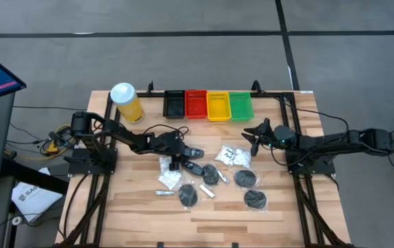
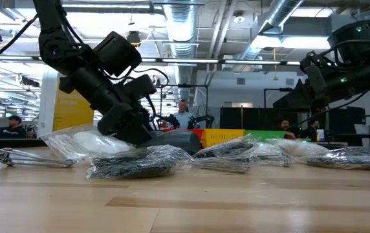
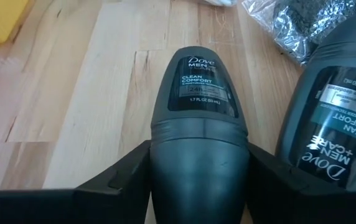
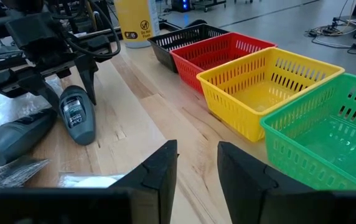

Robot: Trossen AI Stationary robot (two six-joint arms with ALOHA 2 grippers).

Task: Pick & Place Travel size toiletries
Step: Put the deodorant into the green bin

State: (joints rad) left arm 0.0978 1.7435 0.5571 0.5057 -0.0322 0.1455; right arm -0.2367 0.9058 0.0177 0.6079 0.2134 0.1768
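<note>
Left gripper (image 3: 198,186) of mine straddles a dark grey deodorant bottle lying flat on the surface left of frame centre, fingers closed on both its sides, while my right gripper (image 4: 196,168) waits part-open near the trays.

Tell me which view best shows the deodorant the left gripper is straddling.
The left wrist view: the upright-labelled deodorant fills it between the left gripper's fingers, label readable. The right wrist view shows it smaller; the high view, a dark speck; the low view mostly hides it.
</note>
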